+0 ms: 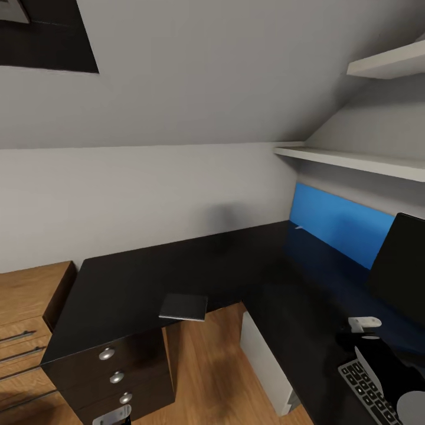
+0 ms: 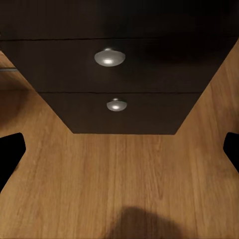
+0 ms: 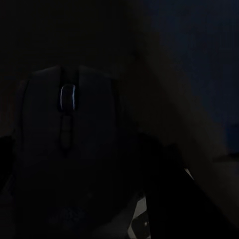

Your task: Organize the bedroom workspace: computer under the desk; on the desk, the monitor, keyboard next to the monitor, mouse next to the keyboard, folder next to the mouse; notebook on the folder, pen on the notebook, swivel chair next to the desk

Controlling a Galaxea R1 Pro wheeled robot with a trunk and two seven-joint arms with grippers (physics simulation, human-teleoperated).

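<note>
The small rounded black mouse (image 3: 67,149) sits dark and close before the right gripper, whose grip on it cannot be told. It is over the glossy black L-shaped desk (image 1: 141,277), by the black-keyed keyboard (image 1: 369,389) and black monitor (image 1: 401,265). The dark notebook (image 1: 183,307) lies at the desk's edge. The left gripper (image 2: 119,149) is spread above wood floor (image 2: 119,179).

A glossy black top is seen on the desk (image 1: 177,265), with smooth rounded metal knobs (image 2: 109,57) on its dark matt drawer fronts. Warm wood grain is shown on the floor (image 2: 124,174). A matt dark cover is borne by the notebook (image 1: 183,307). Dull black plastic is presented by the mouse (image 3: 67,149).
</note>
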